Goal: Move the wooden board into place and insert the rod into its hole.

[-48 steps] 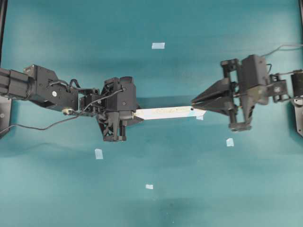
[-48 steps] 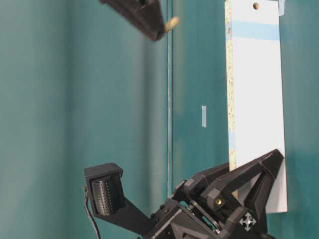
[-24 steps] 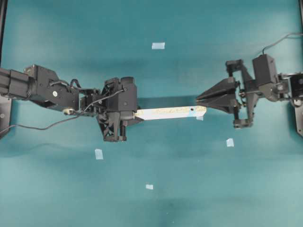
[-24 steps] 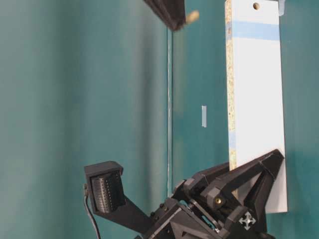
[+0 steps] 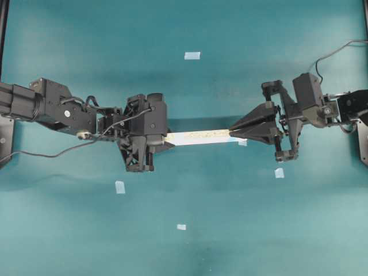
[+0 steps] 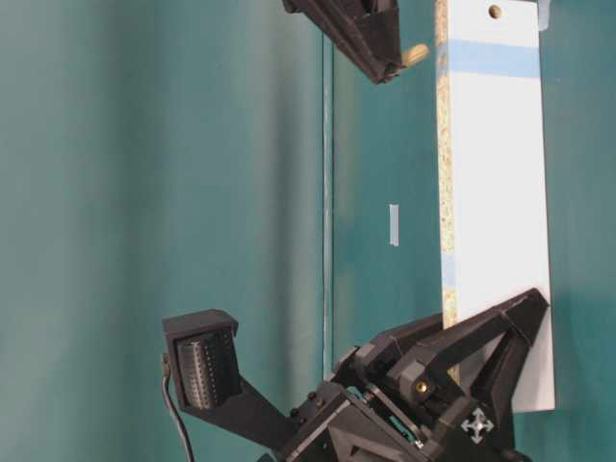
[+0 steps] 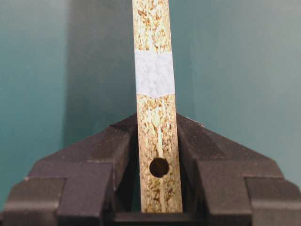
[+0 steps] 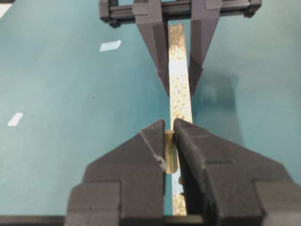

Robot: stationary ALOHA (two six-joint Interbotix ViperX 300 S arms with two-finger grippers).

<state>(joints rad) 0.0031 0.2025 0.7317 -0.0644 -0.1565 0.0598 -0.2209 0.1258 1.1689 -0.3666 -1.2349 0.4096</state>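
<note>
The left gripper (image 5: 164, 140) clamps one end of the wooden board (image 5: 198, 136), which stands on its narrow edge and runs level across the middle of the teal table (image 5: 230, 230) toward the right arm. In the left wrist view the two black fingers (image 7: 101, 157) press against the board's flat faces, the speckled chipboard edge faces the camera, a small round hole shows in that edge between the fingers, and a pale tape patch (image 7: 154, 74) wraps the edge further out. The table-level view shows the board's whitish face with a light-blue tape band (image 6: 493, 59) across it and the hole (image 6: 495, 12) near the far end. The right gripper (image 5: 233, 131) is pinched on the rod (image 8: 170, 150), a short cream peg held between its fingertips with one end sticking out past them. From overhead, the right gripper's tip covers the far end of the board. In the table-level view the rod's tip (image 6: 416, 53) sits just beside the board's speckled edge, level with the blue band; whether it touches cannot be told. In the right wrist view the rod lies directly over the board's edge, pointing along it. Several small pale tape squares (image 5: 192, 56) lie scattered on the table, one of them right against the board's far end.
</note>
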